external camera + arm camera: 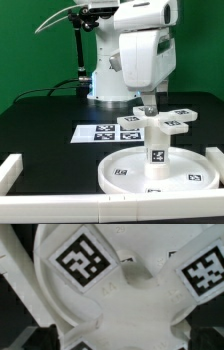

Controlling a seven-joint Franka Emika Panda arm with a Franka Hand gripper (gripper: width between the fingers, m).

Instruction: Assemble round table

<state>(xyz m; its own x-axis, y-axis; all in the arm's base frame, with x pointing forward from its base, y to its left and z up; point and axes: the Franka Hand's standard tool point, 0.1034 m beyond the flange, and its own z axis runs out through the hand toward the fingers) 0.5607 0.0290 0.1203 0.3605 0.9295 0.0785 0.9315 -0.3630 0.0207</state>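
**Round table, part-assembled, cross base uppermost**

Round disc (160,171): lies rim-up on the black worktop (50,120), serving as a steady seat. Cylinder leg (157,143): upright at disc centre. Cross-shaped base (162,122): flat on the leg top, tags facing up. Gripper (148,106): just above the base, jaws wide, holding nothing; judged ready to grip or turn it. Marker board (105,131): behind.

Exterior view set off the table's near edge, facing the arm across the black table (50,125), whole scene visible, wrist view very close above the cross-shaped base (125,291), both views sharing that base (165,122)
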